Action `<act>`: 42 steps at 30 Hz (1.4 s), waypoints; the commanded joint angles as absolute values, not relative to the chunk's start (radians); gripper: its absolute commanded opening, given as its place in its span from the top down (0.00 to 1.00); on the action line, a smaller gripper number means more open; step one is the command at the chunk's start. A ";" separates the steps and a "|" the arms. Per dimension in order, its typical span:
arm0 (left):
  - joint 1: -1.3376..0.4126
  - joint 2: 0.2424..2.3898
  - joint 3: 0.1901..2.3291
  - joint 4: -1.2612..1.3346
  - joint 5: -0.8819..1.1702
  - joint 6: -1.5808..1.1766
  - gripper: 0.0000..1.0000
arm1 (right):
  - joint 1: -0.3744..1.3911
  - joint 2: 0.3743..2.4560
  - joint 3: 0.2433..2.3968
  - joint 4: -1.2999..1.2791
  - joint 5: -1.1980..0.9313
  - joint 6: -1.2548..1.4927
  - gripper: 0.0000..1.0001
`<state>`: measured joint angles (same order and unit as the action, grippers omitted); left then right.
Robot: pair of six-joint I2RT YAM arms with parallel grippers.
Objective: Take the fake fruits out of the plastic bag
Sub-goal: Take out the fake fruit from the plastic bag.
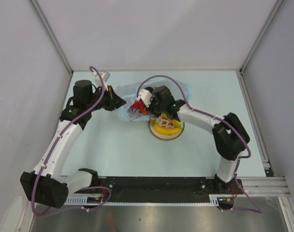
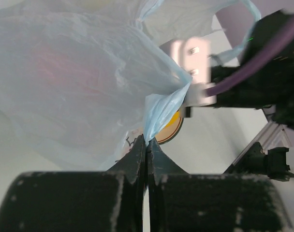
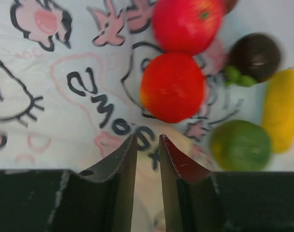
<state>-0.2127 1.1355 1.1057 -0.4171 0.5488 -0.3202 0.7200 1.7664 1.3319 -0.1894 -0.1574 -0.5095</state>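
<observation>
- Black fingers of the left gripper (image 2: 146, 144) are pressed together on a twisted fold of the plastic bag (image 2: 79, 82). The pinched fold rises up and to the right out of the fingertips.
- From that fold the thin light-blue film fans up and away to the left of the left wrist view, hanging slack and crinkled.
- The right gripper (image 3: 147, 141) stands slightly apart, a narrow gap between its two fingers and nothing in it. It points at the bag's printed film.
- Just past its fingertips lies a red ball (image 3: 172, 87), close to them but not touching.
- A red apple (image 3: 188, 21) sits touching the far side of that ball, in line with the fingers.
- To the right of the ball lies a dark purple fruit (image 3: 256, 55), with small green beads (image 3: 239, 77) beside it.
- A green round fruit (image 3: 240, 145) lies nearer the gripper, level with the right finger.
- The yellow banana (image 3: 282, 108) lies furthest right. Its long axis runs roughly parallel to the fingers, one end pointing away from the gripper.
- All five fruits rest on white film printed with pink and dark cartoons.
- From above, the bag stretches left to right near the far edge of the pale tabletop (image 1: 113, 150), between the two grippers.
- A cream plate (image 1: 161, 134) sits just nearer than the bag, under the right arm.
</observation>
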 commanded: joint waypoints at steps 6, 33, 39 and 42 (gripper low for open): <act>-0.204 0.999 1.051 -0.575 0.379 -0.270 1.00 | 0.827 1.864 1.387 -0.089 -0.107 -0.311 0.71; -0.193 0.979 1.032 -0.611 0.408 -0.241 1.00 | 0.772 2.207 1.674 -0.107 0.134 -0.279 0.22; -0.193 0.977 1.011 -0.548 0.429 -0.258 1.00 | 0.752 2.160 1.787 -0.240 0.009 -0.357 0.63; -0.193 0.979 0.999 -0.505 0.443 -0.271 1.00 | 0.746 2.079 1.809 -0.290 -0.077 -0.341 0.69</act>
<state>-0.1997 0.9924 1.0126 -0.5919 0.4061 -0.2558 0.7544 2.2078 1.7172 -0.2264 0.0353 -0.3244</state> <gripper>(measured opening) 0.010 0.647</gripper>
